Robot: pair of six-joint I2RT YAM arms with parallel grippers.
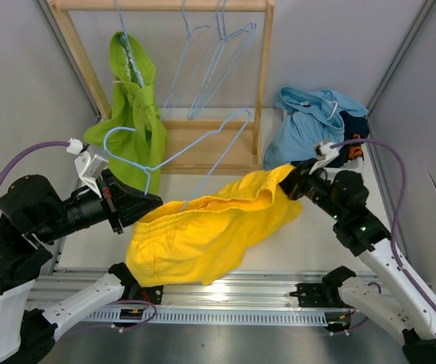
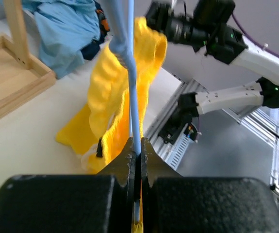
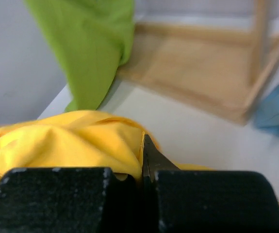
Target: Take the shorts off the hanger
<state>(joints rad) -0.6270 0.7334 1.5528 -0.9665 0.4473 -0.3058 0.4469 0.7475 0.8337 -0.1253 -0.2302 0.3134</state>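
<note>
Yellow shorts (image 1: 210, 227) are stretching between the two arms, sagging toward the surface (image 1: 320, 243), with their long axis sloping from high on the left to lower on the right. The left arm's fingers (image 1: 155, 199) are clenching the wire of a light blue hanger (image 2: 132, 97) just beside the shorts' left end. The right arm's fingers (image 1: 293, 180) are pinching the yellow fabric at the opposite end. That likely makes the right arm the one to draw the cloth off, rightward and away from the held wire. Behind, lime green shorts (image 1: 130, 114) are hanging on the wooden rack (image 1: 263, 76) beside bare hangers (image 1: 218, 61), and the held hanger's hook is showing against them. A light blue pair (image 1: 308, 121) is lying heaped by the rack's right foot, just behind the right arm.
</note>
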